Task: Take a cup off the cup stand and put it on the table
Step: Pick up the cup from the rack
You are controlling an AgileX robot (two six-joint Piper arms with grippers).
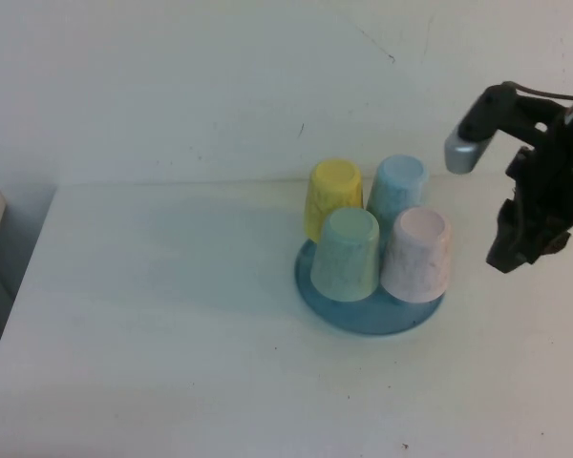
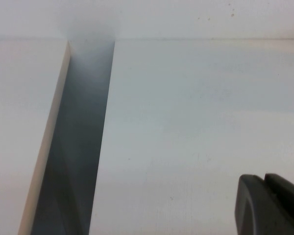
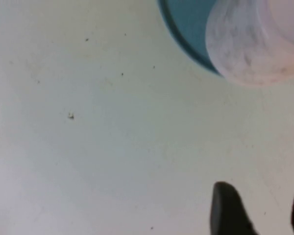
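Note:
The pale pink speckled cup sits upside down on the front right of the round blue cup stand, which rests on the white table. My right gripper hangs just right of the pink cup, apart from it, open and empty. In the right wrist view the pink cup and the stand's blue rim lie ahead of the open right gripper. My left gripper shows only in the left wrist view, shut and empty above bare table near the table's left edge.
On the stand also stand a mint green cup, a yellow cup and a light blue cup, all upside down. A gap separates the table from a side surface at the left.

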